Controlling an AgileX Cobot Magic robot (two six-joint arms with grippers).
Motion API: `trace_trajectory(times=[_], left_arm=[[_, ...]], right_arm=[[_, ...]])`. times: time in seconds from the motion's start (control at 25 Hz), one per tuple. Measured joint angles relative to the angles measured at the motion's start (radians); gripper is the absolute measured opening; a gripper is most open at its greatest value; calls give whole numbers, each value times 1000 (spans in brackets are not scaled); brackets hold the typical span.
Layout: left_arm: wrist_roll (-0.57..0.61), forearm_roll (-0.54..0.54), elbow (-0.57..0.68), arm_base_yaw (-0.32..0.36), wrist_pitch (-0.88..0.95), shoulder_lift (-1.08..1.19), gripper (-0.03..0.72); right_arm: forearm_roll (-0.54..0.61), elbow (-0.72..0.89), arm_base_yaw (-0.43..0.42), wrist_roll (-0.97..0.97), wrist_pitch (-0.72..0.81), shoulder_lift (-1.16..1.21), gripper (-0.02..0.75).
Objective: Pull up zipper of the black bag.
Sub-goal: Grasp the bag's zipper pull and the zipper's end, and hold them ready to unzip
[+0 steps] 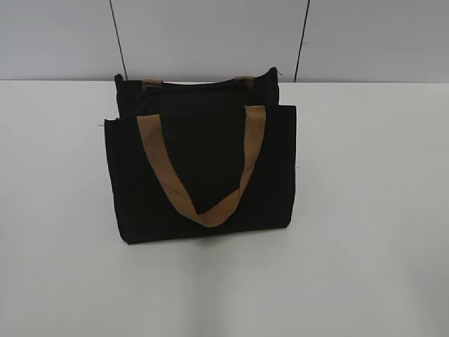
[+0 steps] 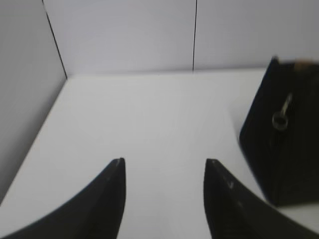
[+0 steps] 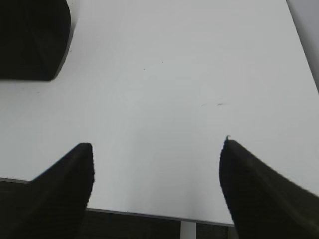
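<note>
In the left wrist view, nearest to the camera, we see the left gripper point(image 2: 164, 164) with its two dark fingers point(image 2: 112, 199) spread apart; the jaws are open and hold nothing, only the white table point(image 2: 149, 119) lies between them. To the right of this gripper, and apart from it, stands one end of the black bag point(image 2: 286, 159). On that end hangs the zipper point(image 2: 281, 117), a small silver pull with a ring at its lower part (it is a little blurred, so we cannot tell more about its shape). It rests against the black fabric near the top of the bag.

In the exterior view the bag point(image 1: 203, 175) stands upright on the table point(image 1: 365, 210), about in the middle and a little to the left. A tan handle point(image 1: 203, 179) hangs down over its front face in a V shape. A second handle point(image 1: 198, 81) shows at the back top edge. We cannot find the pull in this view, and no gripper is in it.

In the right wrist view the right gripper point(image 3: 157, 142) is also open, its fingers point(image 3: 65, 189) wide apart over the bare table point(image 3: 174, 74) near its front edge, gripping nothing. A corner of the bag point(image 3: 30, 40) shows at the upper left, well apart from this gripper.
</note>
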Motion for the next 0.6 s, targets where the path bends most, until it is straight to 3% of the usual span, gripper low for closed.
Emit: trace_trajectory(times=[0.28, 0.6], left_arm=[[0, -32, 43, 0, -458, 79, 392], [-3, -88, 303, 0, -1032, 369, 392]], right_arm=[[0, 0, 0, 0, 0, 0, 595], [0, 0, 0, 0, 0, 0, 595]])
